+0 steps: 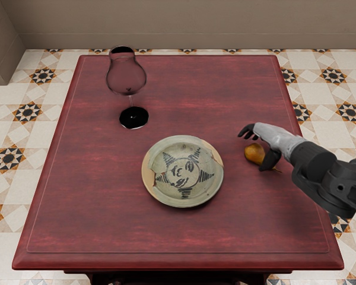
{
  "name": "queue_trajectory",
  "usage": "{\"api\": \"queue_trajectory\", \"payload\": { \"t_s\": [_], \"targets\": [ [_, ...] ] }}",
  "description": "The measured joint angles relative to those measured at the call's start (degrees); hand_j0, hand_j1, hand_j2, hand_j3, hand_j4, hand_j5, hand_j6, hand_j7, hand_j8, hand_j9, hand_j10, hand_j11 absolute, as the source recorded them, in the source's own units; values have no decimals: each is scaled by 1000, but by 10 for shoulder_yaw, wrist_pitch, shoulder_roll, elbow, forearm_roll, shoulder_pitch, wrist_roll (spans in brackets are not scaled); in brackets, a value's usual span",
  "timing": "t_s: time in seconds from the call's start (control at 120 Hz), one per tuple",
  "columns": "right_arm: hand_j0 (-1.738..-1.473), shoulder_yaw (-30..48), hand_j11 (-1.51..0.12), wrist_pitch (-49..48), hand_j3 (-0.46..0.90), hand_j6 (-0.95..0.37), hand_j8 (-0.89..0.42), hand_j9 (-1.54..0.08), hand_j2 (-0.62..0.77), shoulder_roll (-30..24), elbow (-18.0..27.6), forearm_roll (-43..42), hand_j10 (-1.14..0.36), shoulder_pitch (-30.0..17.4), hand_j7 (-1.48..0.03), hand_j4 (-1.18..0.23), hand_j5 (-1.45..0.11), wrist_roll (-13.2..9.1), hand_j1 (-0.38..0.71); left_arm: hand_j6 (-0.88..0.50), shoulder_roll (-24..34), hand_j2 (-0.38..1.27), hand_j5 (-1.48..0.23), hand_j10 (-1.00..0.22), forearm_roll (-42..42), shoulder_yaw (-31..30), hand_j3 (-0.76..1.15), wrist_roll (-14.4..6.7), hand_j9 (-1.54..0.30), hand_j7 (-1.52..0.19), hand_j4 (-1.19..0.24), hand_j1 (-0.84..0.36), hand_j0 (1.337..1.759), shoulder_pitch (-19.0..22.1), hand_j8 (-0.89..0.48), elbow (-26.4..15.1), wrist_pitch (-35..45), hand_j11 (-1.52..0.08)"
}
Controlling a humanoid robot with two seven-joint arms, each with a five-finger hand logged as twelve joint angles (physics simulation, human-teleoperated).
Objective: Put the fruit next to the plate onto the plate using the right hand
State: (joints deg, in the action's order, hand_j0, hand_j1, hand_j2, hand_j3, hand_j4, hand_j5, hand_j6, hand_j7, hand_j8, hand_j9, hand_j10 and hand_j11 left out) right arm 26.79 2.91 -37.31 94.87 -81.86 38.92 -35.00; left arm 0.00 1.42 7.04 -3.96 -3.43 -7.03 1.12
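Amber-orange skin, smooth: fruit on the red wood table, just right of the plate, apart from its rim and not on it. Near-right part hidden behind the thumb, so long axis hard to call. Seems to run from far-left to near-right, possibly with a stalk poking out at the near-right end.

Right hand directly over and slightly right of the fruit, arm entering from the right edge. Fingers loosely bent and spread past the far side of the fruit, clear of it. Thumb down at its near-right side, just beside it, contact not certain. Reads as unclasped, holding nothing yet. Left arm nowhere in view, so no question of which is nearer.

Key relation: fruit below the palm, between fingers and thumb, with the plate to the left of both. Judged stage: grasp about to close, lift and carry not yet begun. Next move likely to need the fingers brought down onto the far-left flank against the thumb, then a short leftward carry over the rim onto the painted face. Risk, as a guess: round fruit rolling left toward the plate if pinched off-centre. Wine glass far-left, well apart from that path.
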Motion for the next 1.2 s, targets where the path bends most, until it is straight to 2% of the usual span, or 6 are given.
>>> {"api": "queue_trajectory", "payload": {
  "t_s": [0.292, 0.542, 0.692, 0.858, 1.108, 1.2],
  "targets": [
    [-1658, -5, -469, 7, 0, -365, -364, -469, -69, 2, -6, -2, -363, -2, -469, -364, -470, 0, 82, -21, 0, 4, -26, -21, 0, 0, 0, 0, -26, -26, -21, 325, 1658, 0, -21, 0, 0, -26],
    [-1658, -7, -609, 14, -1, -461, -444, -609, -89, 6, -7, -6, -475, -8, -611, -477, -608, 0, 211, -21, 0, 4, -26, -21, 0, 0, 0, 0, -26, -26, -21, 325, 1658, 0, -21, 0, 0, -26],
    [-1656, -7, -665, 19, 0, -436, -421, -666, 18, 7, -6, -15, -522, -13, -668, -524, -662, -1, 292, -21, 0, 4, -27, -21, 0, 0, 0, 0, -26, -26, -21, 325, 1658, 0, -21, 0, 0, -26],
    [-1655, -6, -776, 23, 0, -388, -387, -775, 286, 9, -9, -17, -591, -15, -765, -599, -759, 0, 413, -21, 0, 4, -27, -21, 0, 0, 0, 0, -26, -27, -21, 325, 1658, 0, -21, 0, 0, -26],
    [-1653, -1, -954, 23, 0, -572, -542, -955, 502, 11, -16, -17, -774, -14, -945, -734, -940, 0, 310, -21, 0, 4, -27, -21, 0, 0, 0, 0, -27, -27, -21, 325, 1658, 0, -21, 0, 0, -27],
    [-1654, 0, -995, 21, 0, -608, -563, -994, 487, 17, -17, -15, -783, -9, -980, -752, -989, -1, 268, -21, 0, 4, -27, -21, 0, 0, 0, 0, -26, -26, -21, 325, 1658, 0, -21, 0, 0, -26]
  ]
}}
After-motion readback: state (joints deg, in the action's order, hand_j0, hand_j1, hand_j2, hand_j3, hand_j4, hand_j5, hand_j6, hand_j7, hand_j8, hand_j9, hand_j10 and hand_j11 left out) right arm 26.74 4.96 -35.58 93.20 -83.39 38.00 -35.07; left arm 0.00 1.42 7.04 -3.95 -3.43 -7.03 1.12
